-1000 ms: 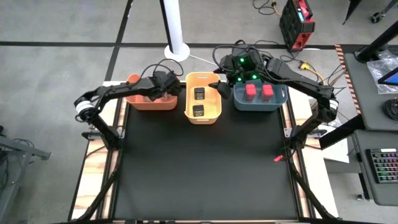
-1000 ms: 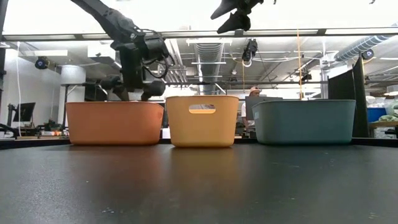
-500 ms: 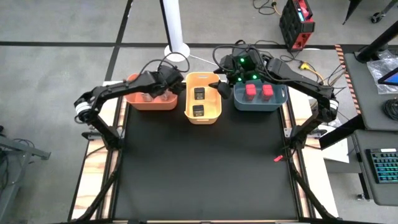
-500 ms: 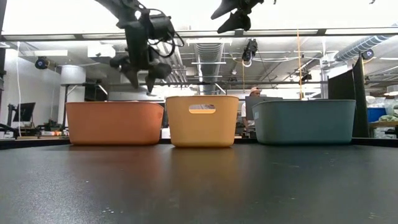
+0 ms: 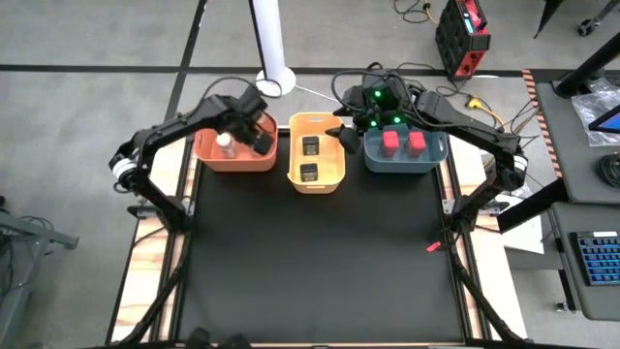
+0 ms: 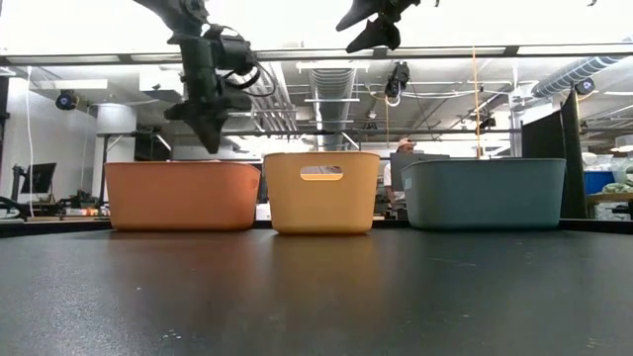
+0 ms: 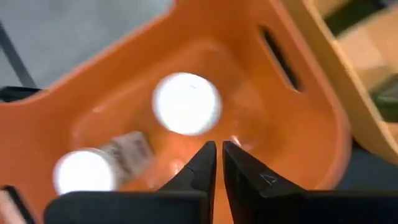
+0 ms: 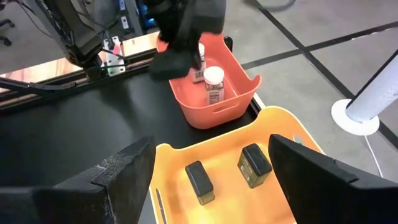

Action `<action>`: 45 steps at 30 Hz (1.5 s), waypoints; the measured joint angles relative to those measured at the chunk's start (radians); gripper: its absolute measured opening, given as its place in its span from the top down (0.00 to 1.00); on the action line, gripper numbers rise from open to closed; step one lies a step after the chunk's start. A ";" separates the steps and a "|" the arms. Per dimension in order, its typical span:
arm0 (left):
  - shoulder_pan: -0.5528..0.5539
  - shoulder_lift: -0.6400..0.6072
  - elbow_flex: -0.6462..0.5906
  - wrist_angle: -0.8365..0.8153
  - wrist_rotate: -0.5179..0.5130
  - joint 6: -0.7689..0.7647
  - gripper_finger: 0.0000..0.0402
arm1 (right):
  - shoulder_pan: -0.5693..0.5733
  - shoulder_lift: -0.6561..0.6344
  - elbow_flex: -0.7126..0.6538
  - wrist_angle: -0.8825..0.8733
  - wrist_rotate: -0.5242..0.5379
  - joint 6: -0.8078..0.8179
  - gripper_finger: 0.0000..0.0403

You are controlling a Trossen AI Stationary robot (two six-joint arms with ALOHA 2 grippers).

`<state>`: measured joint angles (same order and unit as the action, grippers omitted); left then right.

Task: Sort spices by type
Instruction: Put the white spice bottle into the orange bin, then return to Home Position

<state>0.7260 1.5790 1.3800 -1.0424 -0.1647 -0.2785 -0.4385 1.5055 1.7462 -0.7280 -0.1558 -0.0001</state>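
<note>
Left claw (image 6: 209, 132) held pinched together, empty, above orange bin (image 5: 208, 155); right claw (image 5: 346, 138) spread wide over yellow bin (image 5: 317, 184). Black boxes (image 5: 310, 145) kept there, red boxes (image 5: 390, 143) in blue bin (image 5: 405, 165), jars (image 8: 213, 84) in orange.

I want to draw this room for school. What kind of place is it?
Probably a robot lab or workshop. Exposed silver ceiling ducts run overhead, a computer keyboard with rainbow-lit keys sits on a side desk, and loose black cables trail across the grey floor near a red-and-black equipment box.
</note>
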 joint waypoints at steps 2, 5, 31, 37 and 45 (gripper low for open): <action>0.040 0.000 0.000 0.013 -0.001 0.033 0.96 | 0.002 0.000 0.000 0.000 0.000 0.000 0.25; 0.083 0.012 0.000 0.029 -0.002 0.061 0.99 | 0.006 0.000 0.000 0.000 0.000 -0.010 0.23; 0.089 0.069 -0.072 0.061 -0.027 0.052 1.00 | 0.006 0.001 0.000 0.001 0.000 -0.026 0.19; 0.083 0.069 -0.072 0.065 0.030 0.027 1.00 | 0.006 0.001 0.000 0.001 0.000 -0.026 0.19; 0.066 0.069 -0.072 0.060 0.025 0.008 1.00 | 0.006 0.001 0.000 0.001 0.000 -0.026 0.16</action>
<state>0.7919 1.6482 1.3079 -0.9828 -0.1397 -0.2707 -0.4320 1.5066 1.7462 -0.7273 -0.1558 -0.0257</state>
